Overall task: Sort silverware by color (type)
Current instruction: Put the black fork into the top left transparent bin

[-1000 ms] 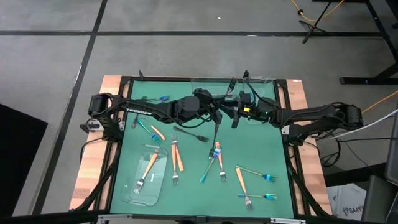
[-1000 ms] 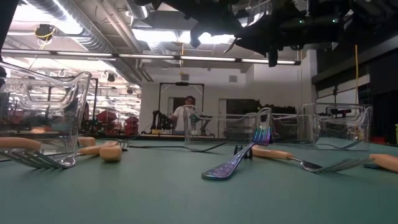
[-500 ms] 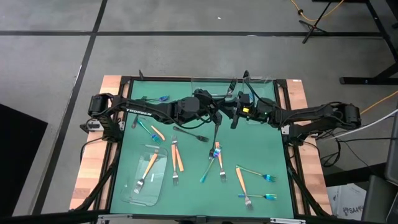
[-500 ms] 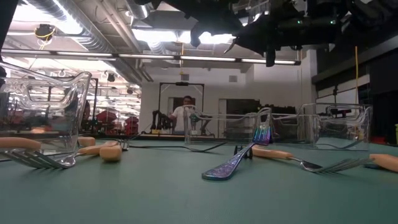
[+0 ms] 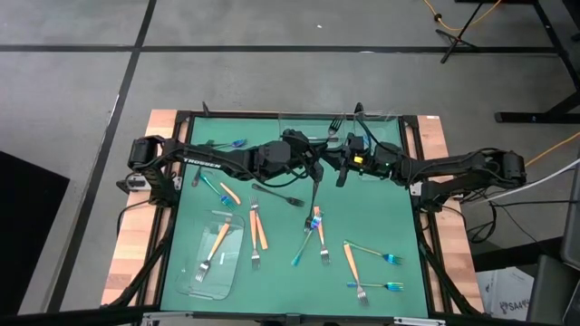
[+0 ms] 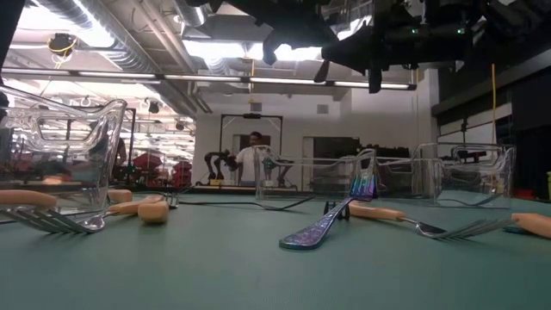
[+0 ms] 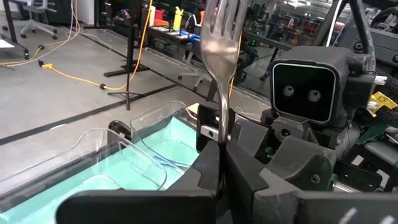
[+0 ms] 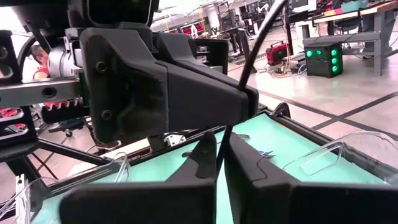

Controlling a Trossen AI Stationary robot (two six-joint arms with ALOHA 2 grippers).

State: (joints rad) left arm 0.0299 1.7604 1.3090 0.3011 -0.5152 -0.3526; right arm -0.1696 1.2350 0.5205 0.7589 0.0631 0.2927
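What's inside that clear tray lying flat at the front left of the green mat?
The clear tray holds one orange-handled fork, lying diagonally, silver head toward the front. Nothing else shows through the plastic.

Even, soft light fills the overhead view; the green mat (image 5: 381, 208) shows no glare and only faint shadows under the arms. At table height, bright ceiling lights (image 6: 60, 21) blow out the upper left of the frame, leaving the arms along the top as silhouettes, and the near mat blurs. Both wrist views are bright, with the dark fingers (image 7: 249, 180) close up, soft and underexposed.
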